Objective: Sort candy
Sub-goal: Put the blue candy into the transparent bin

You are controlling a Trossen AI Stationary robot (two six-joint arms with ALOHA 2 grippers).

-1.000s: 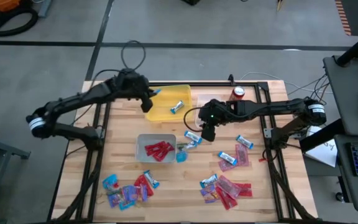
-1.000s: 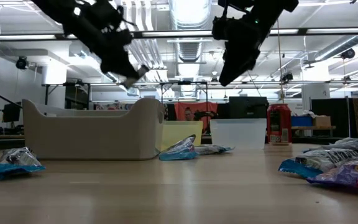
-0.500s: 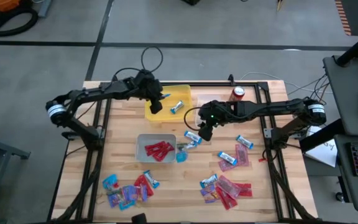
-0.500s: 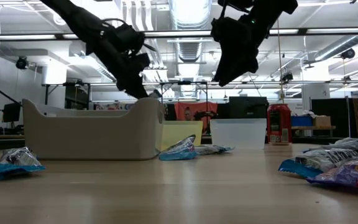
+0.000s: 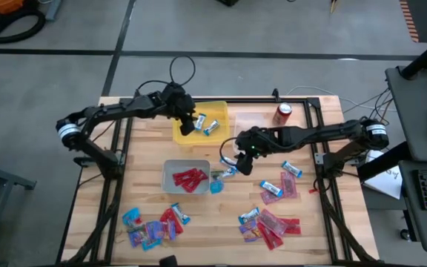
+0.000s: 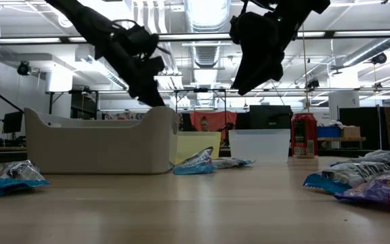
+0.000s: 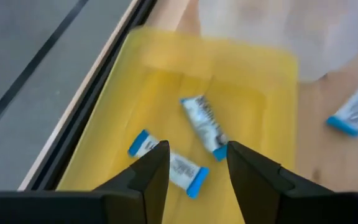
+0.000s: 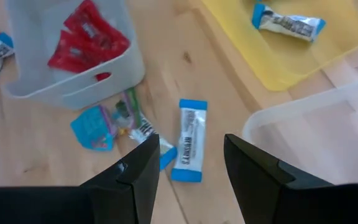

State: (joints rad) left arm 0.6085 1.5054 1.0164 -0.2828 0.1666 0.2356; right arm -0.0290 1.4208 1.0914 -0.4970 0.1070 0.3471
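Observation:
Over the yellow bin (image 5: 199,138) at the far middle, my left gripper (image 5: 189,124) stands open and empty. Below its fingers (image 7: 196,149), two blue-and-silver bars (image 7: 202,124) (image 7: 180,167) lie flat on the bin floor. My right gripper (image 5: 243,162) hangs open above the table's middle. A blue-and-silver bar (image 8: 190,149) lies on the wood between its fingers and below them, untouched. Beside that bar lies a blue packet (image 8: 95,127). The grey bin (image 5: 167,175) holds red packets (image 5: 187,179).
A clear bin (image 5: 254,122) and a red soda can (image 5: 284,111) stand right of the yellow bin. Candy lies in heaps at the near left (image 5: 153,226), near right (image 5: 269,222) and middle right (image 5: 280,185). The arms' frame rails run along both table sides.
My left gripper has moved from the yellow bin's left edge to over the bin and let go of a blue-and-silver bar. That bar now lies in the bin beside the other one. My right gripper has shifted slightly toward the near edge, above the loose bar.

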